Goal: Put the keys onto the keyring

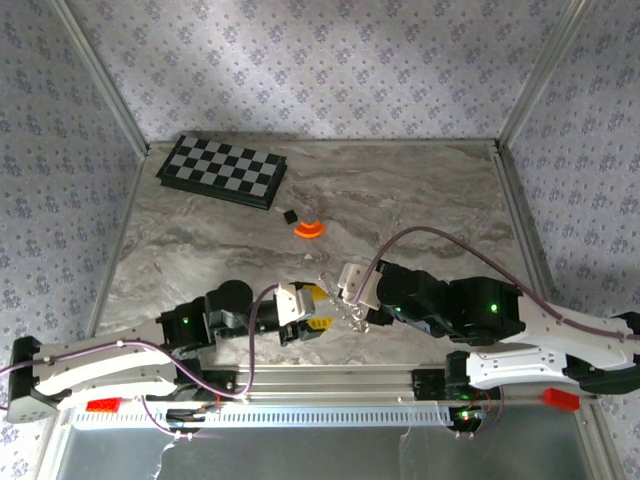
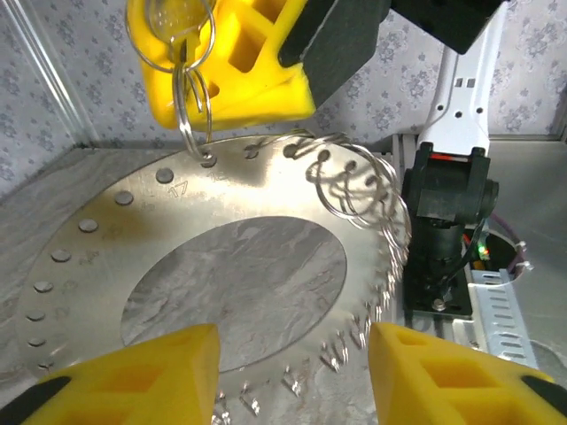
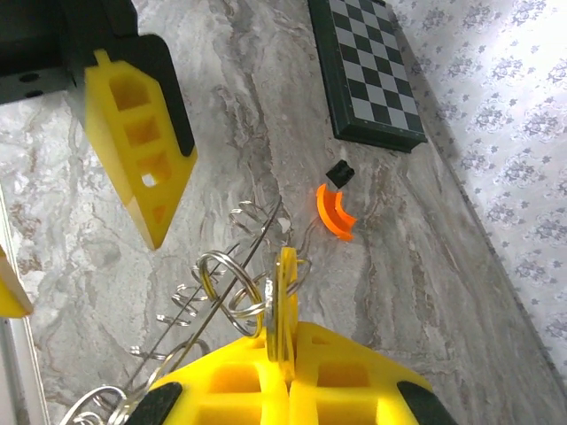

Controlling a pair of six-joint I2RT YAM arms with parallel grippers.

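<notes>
Right wrist view shows the key [image 3: 285, 292] up close. It is a tiny, thin, yellow piece standing on its edge. The right hand [image 3: 285, 332] is pinched tight on it with both yellow fingers [image 3: 221, 381]. A small wire loop [image 3: 232, 288] goes through the key.

From the left wrist, the key [image 2: 177, 22] is at the top. Its loops hang down to a hole in the rim of the keyring [image 2: 266, 190].

The keyring is a flat, shiny, silver ring with a big round gap in the middle. Little holes run all around its rim. Many small wire rings [image 2: 354, 190] hang from one side.

The left hand [image 2: 292, 354] has its fingers apart near the keyring's close edge and holds nothing.

From the top, both hands meet over the keyring [image 1: 345, 312] near the front of the grey counter [image 1: 420, 200]. Farther back lie an orange arc [image 1: 309, 229], a black cube [image 1: 290, 215] and a checkered board [image 1: 222, 170].
</notes>
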